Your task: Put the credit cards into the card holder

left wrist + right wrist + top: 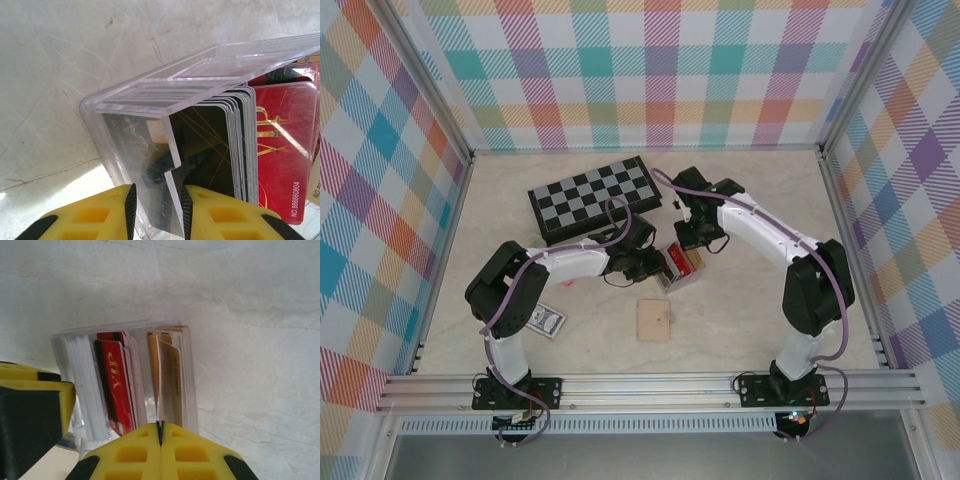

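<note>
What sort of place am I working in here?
Most likely a lab test booth, not a home or office: plaid-patterned panels wall in a pale marble-look table, an aluminium rail carries both arm bases, and the props look staged, like the chessboard and card holder.

Cannot read lettering on credit cards overhead: too small. Cannot see card holder base, cut off at lower edge, nor gold card foot, behind right end effector.
</note>
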Tool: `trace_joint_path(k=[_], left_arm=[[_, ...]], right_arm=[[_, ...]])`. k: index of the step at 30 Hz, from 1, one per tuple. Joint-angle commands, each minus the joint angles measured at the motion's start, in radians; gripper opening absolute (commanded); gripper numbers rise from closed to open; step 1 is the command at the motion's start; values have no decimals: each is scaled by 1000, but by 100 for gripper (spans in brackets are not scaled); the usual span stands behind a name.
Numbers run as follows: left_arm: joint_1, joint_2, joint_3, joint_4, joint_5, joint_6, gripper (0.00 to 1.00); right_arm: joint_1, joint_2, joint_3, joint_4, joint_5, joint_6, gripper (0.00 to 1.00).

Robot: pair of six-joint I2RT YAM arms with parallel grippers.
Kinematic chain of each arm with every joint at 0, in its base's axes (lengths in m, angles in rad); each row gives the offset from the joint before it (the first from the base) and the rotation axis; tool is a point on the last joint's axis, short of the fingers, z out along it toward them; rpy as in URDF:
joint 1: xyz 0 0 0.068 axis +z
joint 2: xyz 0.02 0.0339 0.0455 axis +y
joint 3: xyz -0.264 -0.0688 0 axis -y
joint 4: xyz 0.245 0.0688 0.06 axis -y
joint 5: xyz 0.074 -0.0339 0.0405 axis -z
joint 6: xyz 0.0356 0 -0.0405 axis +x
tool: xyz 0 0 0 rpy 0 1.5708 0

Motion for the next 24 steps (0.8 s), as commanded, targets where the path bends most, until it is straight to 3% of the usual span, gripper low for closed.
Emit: trace_joint_path(k=[1,13,18,24], left_arm=[[15,-18,-2,-56,-10,24,32],[18,-207,-45,0,-29,38,51],[58,-386,-171,147,36,-18,65],[141,-487,-247,325,266,-53,72]], right_arm=[[3,-63,18,-10,-63,52,4],[-7,-237,-74,56,-128,191,3],[-37,-344,-160,157,-303,288,2],[-115,-449,-288,342,-582,420,2]])
